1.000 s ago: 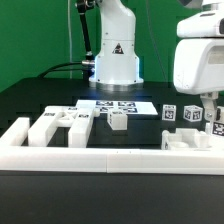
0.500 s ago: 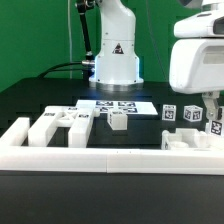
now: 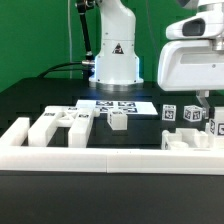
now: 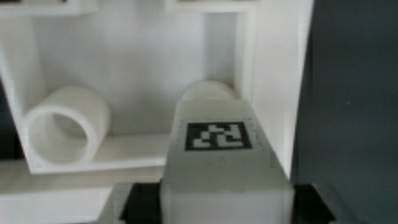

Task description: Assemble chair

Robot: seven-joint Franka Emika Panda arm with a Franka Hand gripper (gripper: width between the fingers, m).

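The black table (image 3: pixel 40 95) is bare at the back on the exterior view's left, and between the small white block (image 3: pixel 117 120) and the tagged chair pieces (image 3: pixel 190 115). The long white rail (image 3: pixel 110 158) blocks the front. The gripper (image 3: pixel 204 98), tight on a white bar (image 4: pixel 222 150), crowds those tagged pieces.

White chair parts (image 3: pixel 60 125) on a black table (image 3: pixel 40 95), green backdrop (image 3: pixel 30 35); the white bar (image 4: pixel 222 170) shows a black-and-white tag (image 4: pixel 221 134).

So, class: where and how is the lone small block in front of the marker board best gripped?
Pinch the block across its two upright side faces, from straight above: it stands alone with gaps either side, and those faces look flat and parallel.
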